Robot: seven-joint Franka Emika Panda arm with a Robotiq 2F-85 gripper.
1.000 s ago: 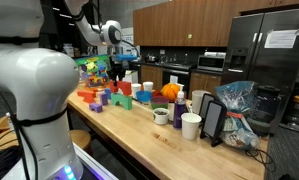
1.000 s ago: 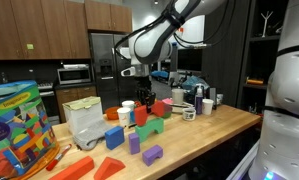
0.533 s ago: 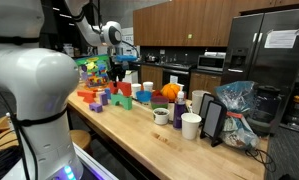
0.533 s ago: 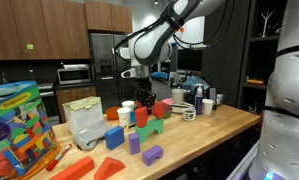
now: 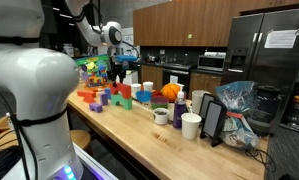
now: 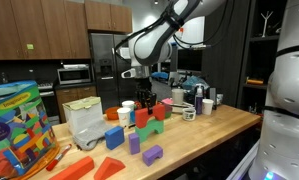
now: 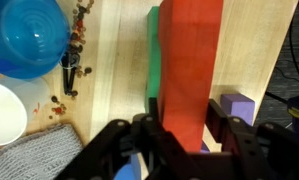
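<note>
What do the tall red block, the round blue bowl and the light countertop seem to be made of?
The tall red block looks matte and evenly coloured, no grain: probably foam or painted wood. The round blue bowl is translucent, glossy plastic by its highlights. The light countertop is wood: lengthwise grain and plank seams, satin finish.

Arm (image 6: 157, 38) bent fwd, gripper (image 6: 142, 98) pointing straight dwn.

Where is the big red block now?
In the wrist view the red block sits between the fingers, with a green block along its left side and a purple block at its right.
</note>
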